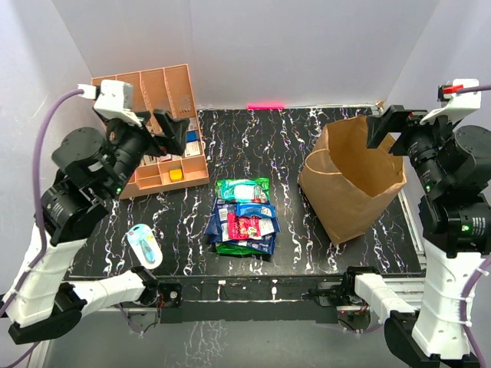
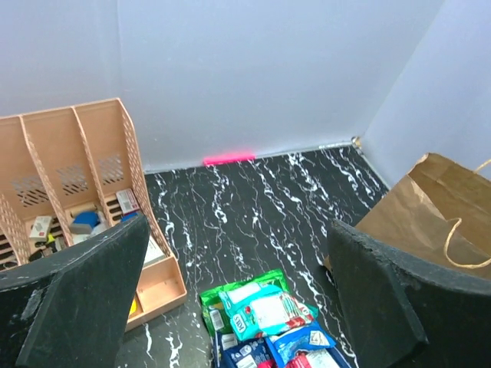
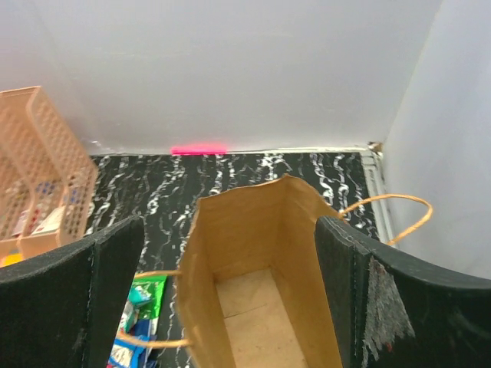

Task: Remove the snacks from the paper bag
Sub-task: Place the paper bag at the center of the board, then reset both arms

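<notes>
The snacks point(image 1: 244, 216) lie in a pile of green, blue, red and white foil packets on the black marbled table, left of the paper bag point(image 1: 353, 176). The bag stands upright and open. In the right wrist view its inside point(image 3: 261, 307) shows a bare bottom with no packet in it. My right gripper point(image 1: 390, 126) hangs open and empty above the bag's mouth point(image 3: 230, 299). My left gripper point(image 1: 170, 126) is open and empty, raised over the organiser side; in its wrist view point(image 2: 238, 307) the snacks point(image 2: 265, 314) lie between the fingers and the bag point(image 2: 430, 207) at right.
A peach-orange file organiser point(image 1: 165, 100) with small stationery stands at the back left. A light-blue and white oval gadget point(image 1: 143, 245) lies near the front left. A pink tape strip point(image 1: 265, 105) marks the back wall edge. White walls enclose the table.
</notes>
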You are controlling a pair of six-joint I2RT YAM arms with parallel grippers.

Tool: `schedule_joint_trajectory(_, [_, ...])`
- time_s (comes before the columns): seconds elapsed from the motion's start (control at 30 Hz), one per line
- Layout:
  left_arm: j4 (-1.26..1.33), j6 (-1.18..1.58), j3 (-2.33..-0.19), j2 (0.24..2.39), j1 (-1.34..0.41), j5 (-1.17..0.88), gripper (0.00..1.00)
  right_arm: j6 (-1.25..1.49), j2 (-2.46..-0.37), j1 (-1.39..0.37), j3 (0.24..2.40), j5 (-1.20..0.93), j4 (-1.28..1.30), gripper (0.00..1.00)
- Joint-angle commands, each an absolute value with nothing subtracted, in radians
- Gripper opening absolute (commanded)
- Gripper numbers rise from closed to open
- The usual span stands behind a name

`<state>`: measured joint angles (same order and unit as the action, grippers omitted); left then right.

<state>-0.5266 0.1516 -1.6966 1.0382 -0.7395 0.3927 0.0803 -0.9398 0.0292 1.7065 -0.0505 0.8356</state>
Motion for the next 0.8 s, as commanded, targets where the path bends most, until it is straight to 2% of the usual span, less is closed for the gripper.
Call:
schedule_joint_trajectory(0.0, [-0.494, 0.114, -1.729, 0.972, -0.736, 0.443, 0.98, 0.058, -0.863, 0.008, 1.726, -0.227, 0.747, 0.98])
schedule_joint_trajectory(0.17, [-0.403, 0.101, -1.687, 0.854, -0.736, 0.438, 0.98, 0.093, -0.783, -0.047, 1.757, -0.305, 0.681, 0.98])
schedule_joint_trajectory(0.33, [-0.386, 0.091, -1.654, 0.774, -0.736, 0.476, 0.98, 0.105, -0.721, -0.068, 1.791, -0.245, 0.647, 0.98])
schedule_joint_trajectory(0.77, [-0.405, 0.093, -1.662, 0.786, -0.736, 0.467, 0.98, 0.121, -0.738, -0.065, 1.852, -0.105, 0.703, 0.98])
